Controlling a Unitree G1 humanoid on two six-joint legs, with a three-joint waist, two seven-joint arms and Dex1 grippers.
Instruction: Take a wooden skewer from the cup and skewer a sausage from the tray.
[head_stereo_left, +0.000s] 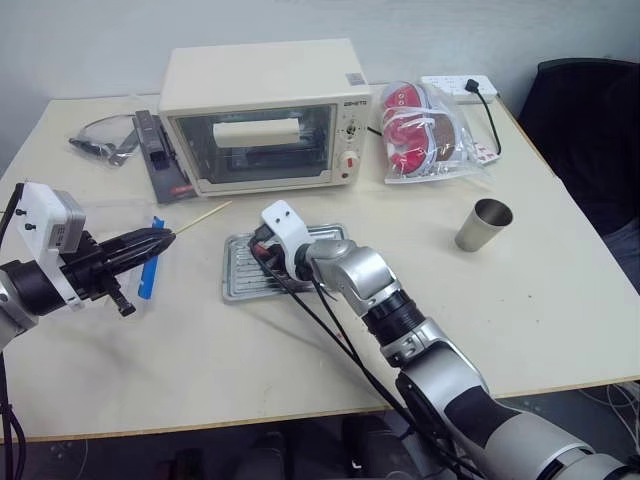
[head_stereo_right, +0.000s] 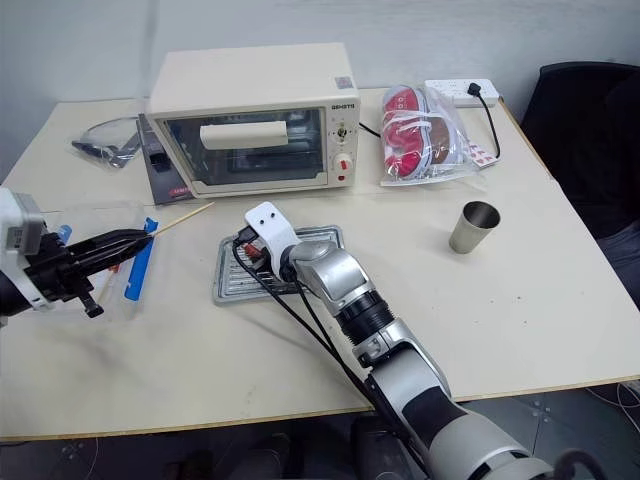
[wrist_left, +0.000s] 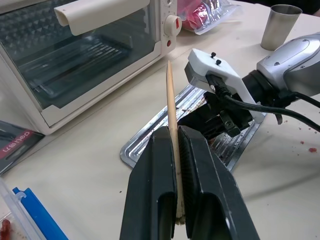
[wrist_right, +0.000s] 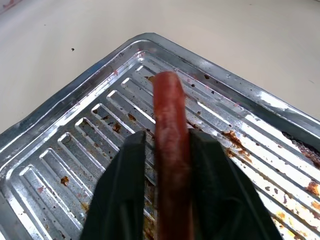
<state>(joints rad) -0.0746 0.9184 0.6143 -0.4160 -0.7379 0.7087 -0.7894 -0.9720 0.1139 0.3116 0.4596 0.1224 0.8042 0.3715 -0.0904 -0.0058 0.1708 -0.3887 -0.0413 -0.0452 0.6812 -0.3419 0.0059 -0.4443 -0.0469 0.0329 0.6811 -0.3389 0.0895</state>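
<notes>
With the wooden skewer (wrist_left: 170, 107) pinched in the left gripper (wrist_left: 176, 165) and the right gripper (wrist_right: 167, 165) clamping the sausage (wrist_right: 170, 125) over the tray (wrist_right: 75, 145), only piercing remains.

In the right wrist view, the sausage (wrist_right: 171, 150) runs off the lower edge, and the two black fingers (wrist_right: 122, 195) cover its sides. The tray (wrist_right: 75, 130) is cut off at three edges. In the head views, the right gripper (head_stereo_left: 268, 252) hides part of the sausage and part of the tray's ridged floor. In the left wrist view, the skewer (wrist_left: 171, 125) has its rear end buried between the left gripper (wrist_left: 176, 150) jaws. The toaster oven (wrist_left: 75, 55) is cropped.
</notes>
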